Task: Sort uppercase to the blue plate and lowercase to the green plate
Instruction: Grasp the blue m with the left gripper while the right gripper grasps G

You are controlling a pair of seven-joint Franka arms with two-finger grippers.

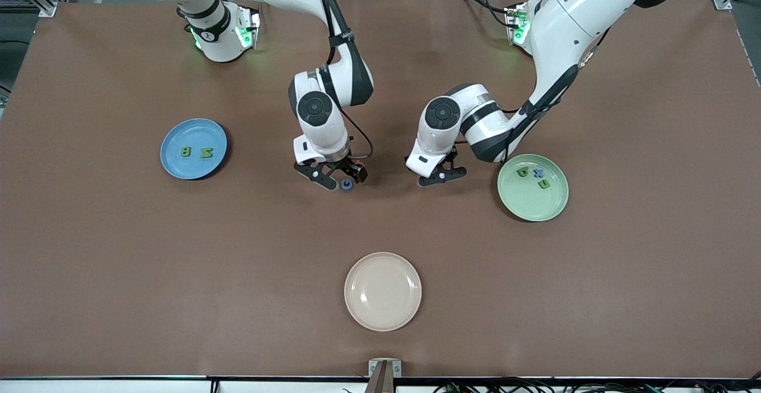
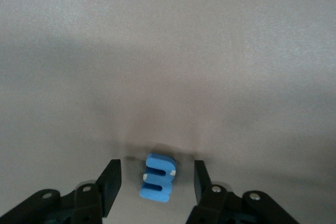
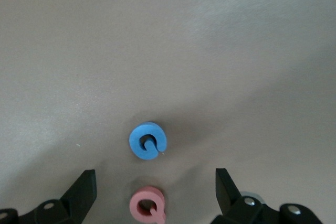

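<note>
Blue m is flanked, untouched, by left gripper fingers; pink Q is framed between right gripper fingers spread wide.

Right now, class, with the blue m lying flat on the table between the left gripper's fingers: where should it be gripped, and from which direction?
Come straight down from above. The blue m lies flat between the open fingers of the left gripper. Pinch its two short outer edges, which don't yet face the fingers; its notched side offers less solid foam to grip.
</note>
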